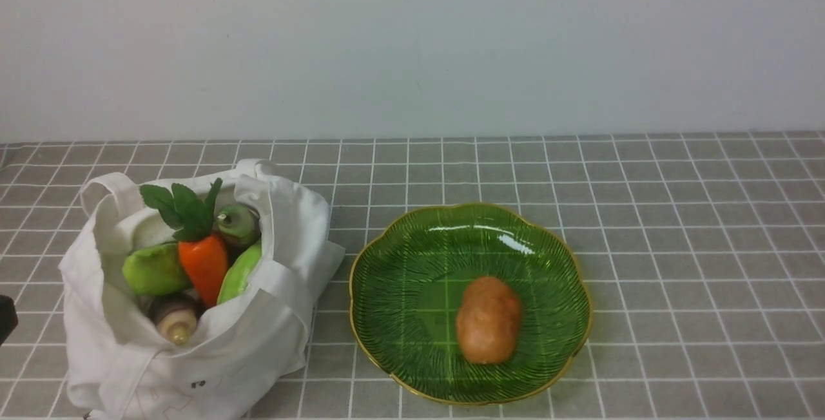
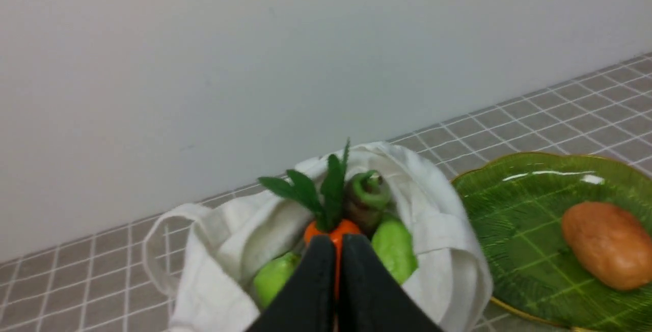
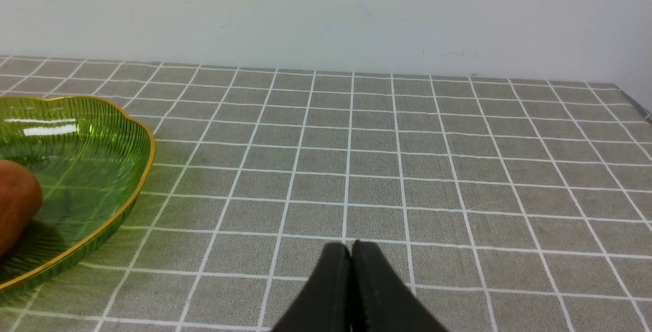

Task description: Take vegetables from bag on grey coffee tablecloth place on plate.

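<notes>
Smooth oval potato (image 1: pixel 488 320) on ribbed glass plate (image 1: pixel 412 259) (both grippers (image 2: pixel 336 243) (image 3: pixel 350 248) pinched closed, empty).

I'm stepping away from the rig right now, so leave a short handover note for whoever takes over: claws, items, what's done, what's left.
Left claw: shut, empty, hanging in front of the bag.
Right claw: shut, empty, over bare tablecloth beside the plate.
Done: the potato lies on the plate.
Left: the carrot, the light green pieces, a dark green piece and a pale-tipped piece are all still in the open bag on the robot's left. The carrot sits on top, probably the easiest next pick.
</notes>
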